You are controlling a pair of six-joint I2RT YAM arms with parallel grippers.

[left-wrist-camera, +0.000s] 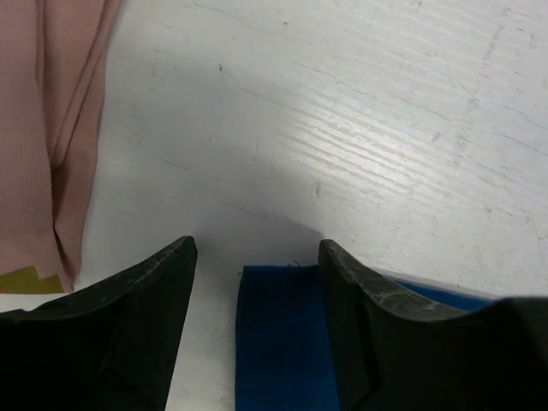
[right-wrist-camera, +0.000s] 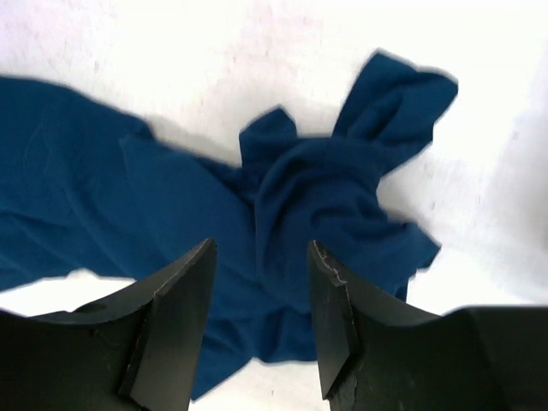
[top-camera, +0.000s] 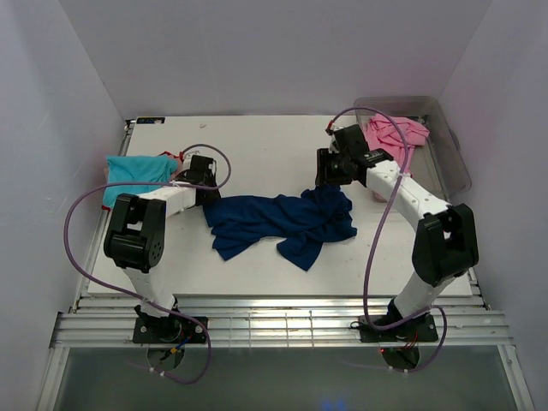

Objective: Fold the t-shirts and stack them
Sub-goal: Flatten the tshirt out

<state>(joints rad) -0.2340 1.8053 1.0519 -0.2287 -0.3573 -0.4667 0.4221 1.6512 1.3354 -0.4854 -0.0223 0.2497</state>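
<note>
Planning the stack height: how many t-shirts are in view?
At least 4. A turquoise t-shirt on top of at least one other at the left, a navy t-shirt crumpled in the middle, a pink t-shirt in the clear tub at far right; more may hide there.

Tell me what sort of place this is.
Most likely a robot lab test cell, not a home: plain white walls box in a white table, the left arm and right arm are bolted to a metal rail at its near edge, and a navy t-shirt lies crumpled between them.
</note>
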